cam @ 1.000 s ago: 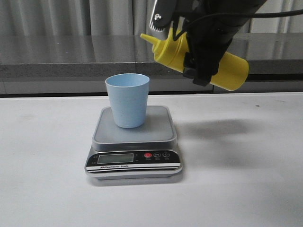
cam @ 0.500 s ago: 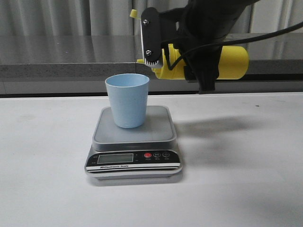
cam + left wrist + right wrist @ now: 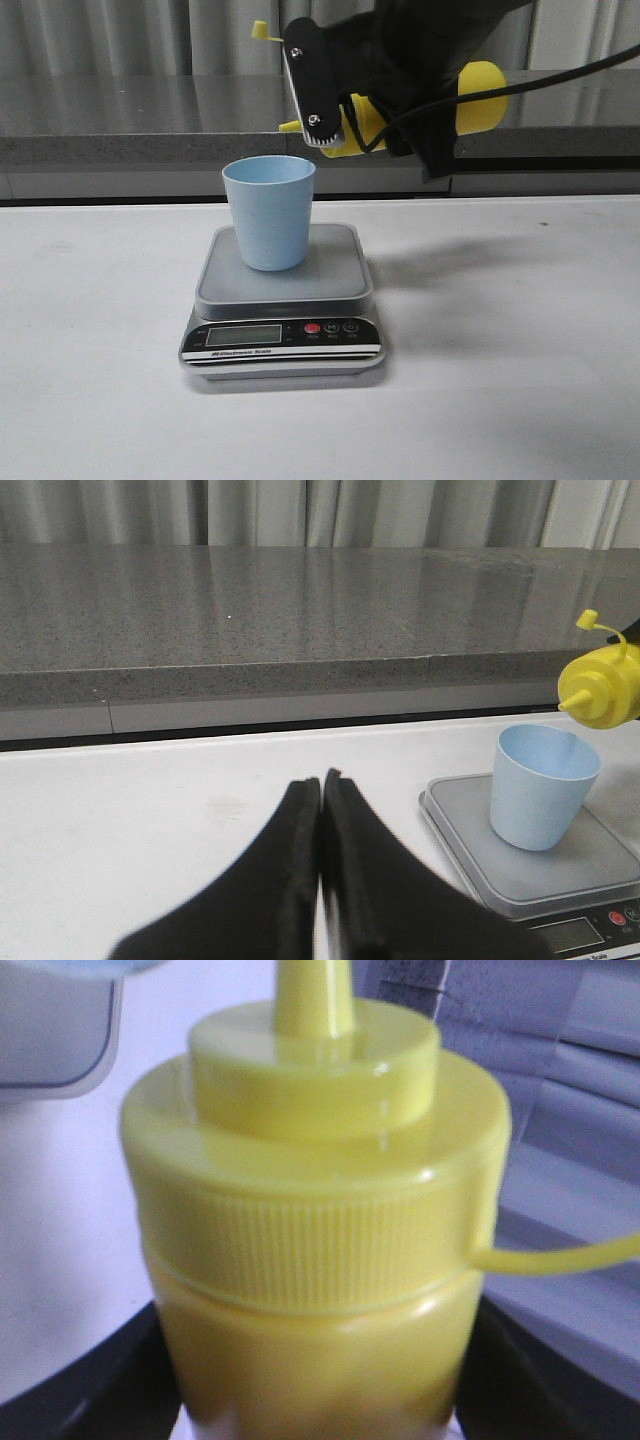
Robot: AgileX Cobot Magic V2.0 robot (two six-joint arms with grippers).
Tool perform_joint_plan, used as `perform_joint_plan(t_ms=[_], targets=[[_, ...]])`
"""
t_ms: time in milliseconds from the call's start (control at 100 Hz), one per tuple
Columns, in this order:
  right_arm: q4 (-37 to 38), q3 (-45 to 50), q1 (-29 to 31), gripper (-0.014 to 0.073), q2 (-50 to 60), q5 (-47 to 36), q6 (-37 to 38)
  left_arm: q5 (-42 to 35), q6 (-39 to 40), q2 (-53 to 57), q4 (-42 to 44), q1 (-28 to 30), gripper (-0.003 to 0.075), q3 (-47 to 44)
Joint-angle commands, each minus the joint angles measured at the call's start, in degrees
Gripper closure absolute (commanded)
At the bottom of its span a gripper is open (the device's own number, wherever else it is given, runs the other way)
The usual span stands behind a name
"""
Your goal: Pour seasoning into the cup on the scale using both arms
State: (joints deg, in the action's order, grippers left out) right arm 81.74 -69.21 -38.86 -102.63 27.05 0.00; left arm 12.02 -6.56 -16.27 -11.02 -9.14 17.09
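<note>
Right tool grips the seasoning bottle, nozzle visible; left tool closed, empty.

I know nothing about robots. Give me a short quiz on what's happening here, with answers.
1. True or false: the cup stands on the scale.
2. What does the right gripper hold: A) a spoon, B) the yellow bottle, C) nothing?
3. In the left wrist view, are the left gripper's fingers together or apart?

Key: 1. True. 2. B; it lies tilted, nozzle down toward the cup. 3. Together, holding nothing.
</note>
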Motion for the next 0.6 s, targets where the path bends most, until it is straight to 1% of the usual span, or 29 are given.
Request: perform_joint_plan(t_ms=[0,380,500,590], targets=[[3.98,-2.0,-0.66,0.0361,2.79,0.37,0.0,-4.51,0.38,-0.34,-0.63,0.16,0.074,1.71],[5.01,-2.0,-1.0,0.0361,2.79,1.98,0.0,-4.51,0.38,-0.34,-0.63,0.16,0.074,1.71],[3.96,-2.0,-1.0,0.0361,2.79,1.97,2.18,-4.51,0.38,-0.34,-0.63,0.16,0.074,1.71],[1.4,-2.0,-0.93,0.0361,2.79,1.97,5.2,-4.51,0.38,-0.34,-0.63,0.16,0.074,1.71]])
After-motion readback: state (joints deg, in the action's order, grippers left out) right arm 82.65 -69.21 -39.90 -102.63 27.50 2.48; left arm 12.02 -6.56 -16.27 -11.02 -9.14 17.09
